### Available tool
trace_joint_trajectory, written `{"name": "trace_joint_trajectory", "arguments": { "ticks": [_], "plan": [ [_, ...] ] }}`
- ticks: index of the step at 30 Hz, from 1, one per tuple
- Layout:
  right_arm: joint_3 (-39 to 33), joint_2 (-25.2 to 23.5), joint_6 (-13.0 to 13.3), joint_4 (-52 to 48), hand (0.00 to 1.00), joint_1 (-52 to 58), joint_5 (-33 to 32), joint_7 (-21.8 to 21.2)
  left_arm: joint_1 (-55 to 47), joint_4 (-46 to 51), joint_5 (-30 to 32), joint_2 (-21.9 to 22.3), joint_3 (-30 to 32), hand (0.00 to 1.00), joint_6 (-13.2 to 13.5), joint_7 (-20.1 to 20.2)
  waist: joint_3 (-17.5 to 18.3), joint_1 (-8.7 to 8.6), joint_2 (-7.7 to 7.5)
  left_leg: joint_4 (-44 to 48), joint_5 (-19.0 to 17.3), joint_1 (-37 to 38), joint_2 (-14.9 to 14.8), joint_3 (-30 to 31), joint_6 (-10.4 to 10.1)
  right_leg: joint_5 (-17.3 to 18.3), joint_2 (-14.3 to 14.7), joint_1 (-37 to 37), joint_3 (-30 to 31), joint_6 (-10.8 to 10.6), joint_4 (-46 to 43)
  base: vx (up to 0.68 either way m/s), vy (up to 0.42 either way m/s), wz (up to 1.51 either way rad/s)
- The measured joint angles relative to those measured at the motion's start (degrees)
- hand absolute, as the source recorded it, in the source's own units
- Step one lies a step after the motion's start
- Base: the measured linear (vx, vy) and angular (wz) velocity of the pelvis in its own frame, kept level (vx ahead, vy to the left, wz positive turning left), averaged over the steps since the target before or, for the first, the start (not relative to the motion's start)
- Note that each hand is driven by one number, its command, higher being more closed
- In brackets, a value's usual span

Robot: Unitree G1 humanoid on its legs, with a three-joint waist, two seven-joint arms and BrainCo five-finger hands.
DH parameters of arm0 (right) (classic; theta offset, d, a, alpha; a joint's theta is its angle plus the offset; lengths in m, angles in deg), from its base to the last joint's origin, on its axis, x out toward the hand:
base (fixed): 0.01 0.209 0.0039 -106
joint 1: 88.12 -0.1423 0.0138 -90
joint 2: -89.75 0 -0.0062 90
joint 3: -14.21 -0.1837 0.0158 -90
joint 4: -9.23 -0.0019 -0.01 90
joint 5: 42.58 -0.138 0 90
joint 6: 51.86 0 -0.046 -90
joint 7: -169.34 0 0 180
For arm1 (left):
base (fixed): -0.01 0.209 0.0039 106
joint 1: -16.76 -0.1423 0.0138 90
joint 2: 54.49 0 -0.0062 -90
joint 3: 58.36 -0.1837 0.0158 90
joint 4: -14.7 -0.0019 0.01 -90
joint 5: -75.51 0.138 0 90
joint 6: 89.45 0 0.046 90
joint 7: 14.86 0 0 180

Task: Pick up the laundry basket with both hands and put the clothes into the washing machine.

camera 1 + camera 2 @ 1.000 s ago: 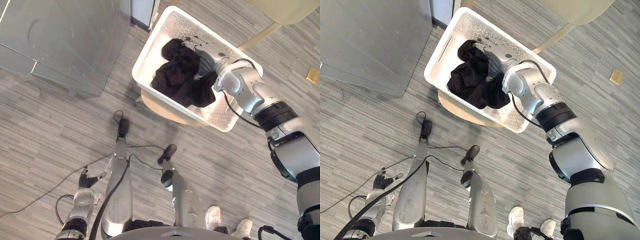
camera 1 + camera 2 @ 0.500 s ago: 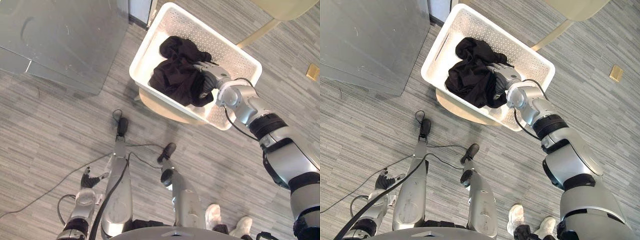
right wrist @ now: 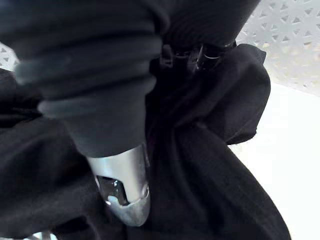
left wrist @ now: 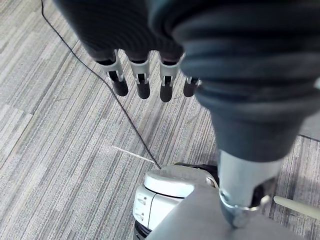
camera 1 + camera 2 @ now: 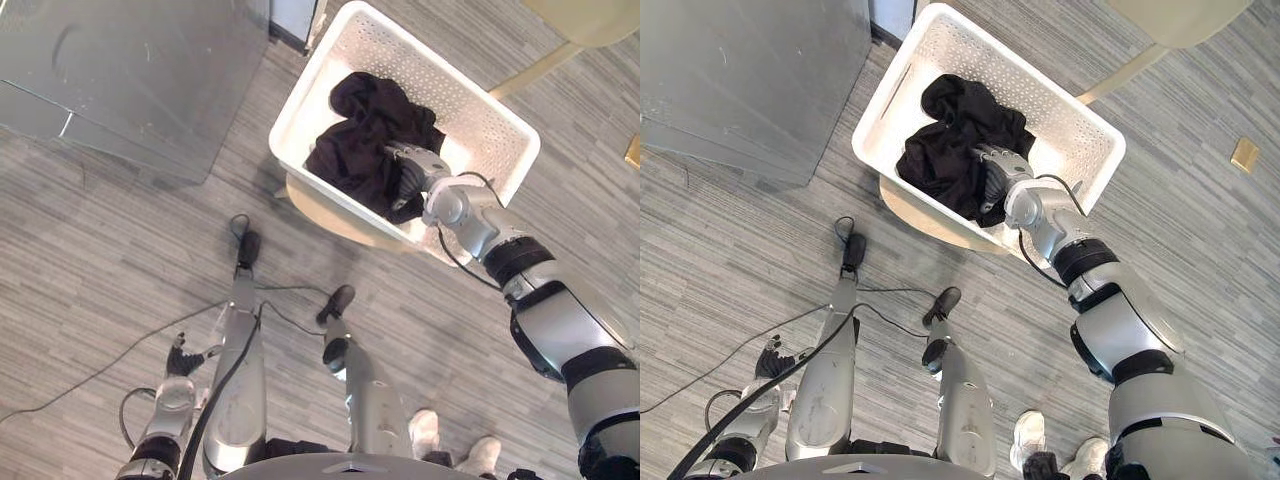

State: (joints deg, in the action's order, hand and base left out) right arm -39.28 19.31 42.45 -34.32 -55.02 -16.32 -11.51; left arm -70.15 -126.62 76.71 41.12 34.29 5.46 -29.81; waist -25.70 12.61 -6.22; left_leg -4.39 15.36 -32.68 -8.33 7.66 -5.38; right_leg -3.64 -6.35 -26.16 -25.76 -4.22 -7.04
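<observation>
The right hand [image 5: 997, 170] is sunk into the black clothes [image 5: 365, 125]. Dark folds close over its front, so I cannot tell whether it grips the cloth or merely lies on it. It meets the heap at the heap's 5 o'clock edge, and its arm runs off toward 4 o'clock.

The clothes lie bunched inside the white perforated laundry basket [image 5: 300, 105], with bare white bottom showing on the heap's 2 o'clock side. The basket sits on a pale round stool [image 5: 335, 222], whose edge pokes out beneath it at 6 o'clock. In the eye views the basket lies at about 1 o'clock.

Near the basket, at its 10 o'clock, stands a grey box-shaped unit [image 5: 130, 80]. A pale piece of furniture [image 5: 580, 18] with a slanting leg is at its 2 o'clock. A person's white shoes [image 5: 425, 432] show at the eye view's 5 o'clock.

The left hand [image 5: 181, 361] hangs at the eye view's 7 o'clock, well apart from the basket, low over the grey striped floor [image 5: 90, 270]. Its fingers [image 4: 143, 86] point down, nearly straight and slightly apart, and hold nothing.
</observation>
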Motion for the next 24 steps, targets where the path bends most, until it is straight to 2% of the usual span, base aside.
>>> {"name": "trace_joint_trajectory", "arguments": {
  "ticks": [7, 8, 15, 24],
  "plan": [
    [-4.34, -3.25, -1.45, 4.85, 0.00, 0.62, 1.15, 4.10, 0.01, -0.03, 0.02, 0.43, -0.62, 0.00, 0.00, -1.53, -0.04, 0.78, 0.08, 0.28, 0.02, -0.88, 0.34, 0.50, -0.02, 0.04, -0.20, -0.50, -0.39, -0.02, 0.05, 0.03, -0.009, 0.03],
    [-5.32, -3.55, -1.58, 5.48, 1.00, 0.63, 1.16, 4.71, 0.04, -0.03, 0.03, 0.52, -0.65, 0.00, 0.00, -1.82, -0.03, 0.87, 0.10, 0.35, 0.02, -1.37, 0.38, 0.57, -0.02, 0.04, -0.23, -0.95, -0.39, -0.03, 0.01, 0.00, 0.000, 0.00],
    [-8.46, -3.63, -2.34, 6.55, 1.00, 0.77, 3.19, 5.80, 0.09, -0.10, 0.06, 1.16, -0.63, 0.00, -0.03, -2.08, -0.07, 1.02, 0.22, 1.00, -0.02, -2.14, 0.58, 1.03, 0.01, 0.07, -0.27, -1.27, -0.57, -0.04, -0.01, 0.03, -0.008, 0.01],
    [-7.21, -3.64, -2.10, 8.50, 1.00, 2.10, 2.12, 4.76, 0.10, -0.11, 0.04, 1.26, -1.63, 0.00, 0.00, -2.11, -0.20, 1.42, 0.77, 1.21, -0.21, -2.28, 0.60, 1.48, -0.02, 0.52, -0.32, -1.28, -0.80, 0.23, -0.42, 0.01, -0.006, 0.01]
  ]
}}
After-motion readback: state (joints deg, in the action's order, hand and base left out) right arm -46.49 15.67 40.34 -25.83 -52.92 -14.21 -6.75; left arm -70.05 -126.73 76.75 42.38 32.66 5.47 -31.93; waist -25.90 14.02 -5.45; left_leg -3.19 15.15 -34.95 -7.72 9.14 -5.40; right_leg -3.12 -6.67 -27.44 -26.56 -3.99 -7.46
